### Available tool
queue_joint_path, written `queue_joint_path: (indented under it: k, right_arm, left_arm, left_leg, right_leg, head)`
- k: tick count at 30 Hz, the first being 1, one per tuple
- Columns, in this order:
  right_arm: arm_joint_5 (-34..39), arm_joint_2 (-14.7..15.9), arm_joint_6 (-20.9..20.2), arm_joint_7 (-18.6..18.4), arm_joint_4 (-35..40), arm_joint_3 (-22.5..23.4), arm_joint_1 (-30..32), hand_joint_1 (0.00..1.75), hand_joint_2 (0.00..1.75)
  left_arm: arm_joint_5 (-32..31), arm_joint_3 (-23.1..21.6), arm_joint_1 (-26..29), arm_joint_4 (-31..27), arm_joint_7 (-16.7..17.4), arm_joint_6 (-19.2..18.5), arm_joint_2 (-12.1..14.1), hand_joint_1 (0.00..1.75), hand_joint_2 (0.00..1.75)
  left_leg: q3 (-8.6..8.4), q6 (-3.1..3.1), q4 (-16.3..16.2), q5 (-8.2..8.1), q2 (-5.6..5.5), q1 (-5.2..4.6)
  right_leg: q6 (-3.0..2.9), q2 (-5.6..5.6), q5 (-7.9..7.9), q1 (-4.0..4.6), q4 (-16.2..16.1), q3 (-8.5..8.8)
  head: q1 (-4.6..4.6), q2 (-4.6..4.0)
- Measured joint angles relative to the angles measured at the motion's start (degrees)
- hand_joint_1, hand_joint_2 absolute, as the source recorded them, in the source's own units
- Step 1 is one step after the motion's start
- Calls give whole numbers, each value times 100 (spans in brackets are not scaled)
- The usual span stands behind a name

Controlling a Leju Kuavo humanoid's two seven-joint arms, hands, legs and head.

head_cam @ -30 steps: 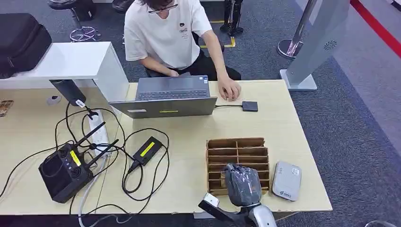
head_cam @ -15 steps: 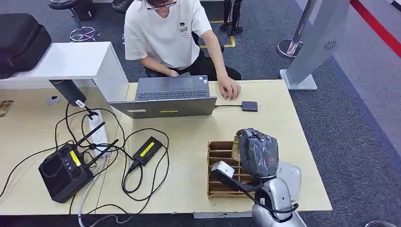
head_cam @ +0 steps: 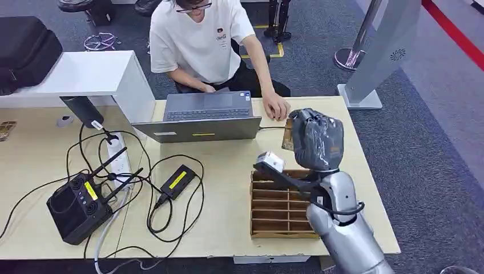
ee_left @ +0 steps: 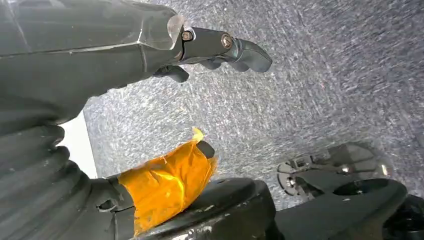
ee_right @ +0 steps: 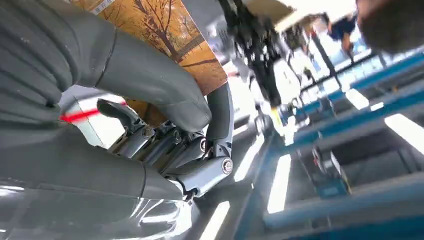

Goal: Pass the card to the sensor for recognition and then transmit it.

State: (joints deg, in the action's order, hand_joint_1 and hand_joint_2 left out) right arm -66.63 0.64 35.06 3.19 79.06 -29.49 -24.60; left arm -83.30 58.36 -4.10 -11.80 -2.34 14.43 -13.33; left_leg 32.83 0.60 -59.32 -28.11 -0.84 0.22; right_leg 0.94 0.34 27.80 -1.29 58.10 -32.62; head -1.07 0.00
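My right hand [head_cam: 317,138] is raised above the table's far right part, just short of the person's hand [head_cam: 276,107]. It grips a card whose brown edge [head_cam: 287,135] sticks out on the hand's left. In the right wrist view the card [ee_right: 170,35] shows an autumn tree picture, pinched between the thumb and fingers [ee_right: 150,100]. My right forearm covers the spot where the grey card reader lay. My left hand [ee_left: 100,45] hangs over grey carpet, fingers apart, holding nothing.
A slotted cardboard card box [head_cam: 279,200] sits under my right arm. A laptop [head_cam: 205,117] stands in front of the seated person. A black controller [head_cam: 77,208], power brick [head_cam: 178,180] and tangled cables lie at the left. A white shelf [head_cam: 74,74] stands far left.
My right hand rose from the card box's near edge and moved away from me toward the person, carrying the card. The arm now covers the grey reader.
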Motion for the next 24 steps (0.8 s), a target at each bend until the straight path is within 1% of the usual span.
queue_joint_path:
  k: [5,12,19,24]
  right_arm:
    - [-475,-169,-62,-276,-685,-9,-1088,175,175]
    - [-1109,-584,-42,-632,-1971,-70,-2238,175,175]
    - [-1426,-984,-38,-892,-3116,-190,-2908,175,175]
    - [-1542,-1257,2,-1006,-3850,-249,-3185,175,175]
  left_arm:
    - [-109,-22,-7,0,31,-37,2,0,175]
    - [-206,-96,-14,-2,13,-164,2,0,175]
    - [-291,-162,-18,0,-20,-251,2,0,175]
    - [-304,-205,-21,0,-20,-266,-4,0,175]
  left_leg:
    - [-2,1,0,5,-1,2]
    - [-1,3,0,8,-4,4]
    - [1,3,0,8,-3,3]
    - [2,3,0,8,-5,4]
  right_leg:
    - [-1,1,-5,1,3,-2]
    - [-2,0,-5,3,8,-4]
    - [-2,1,-5,3,8,-7]
    - [-2,-1,-5,3,8,-7]
  head:
    - [-2,0]
    - [-2,0]
    - [-2,0]
    - [-2,0]
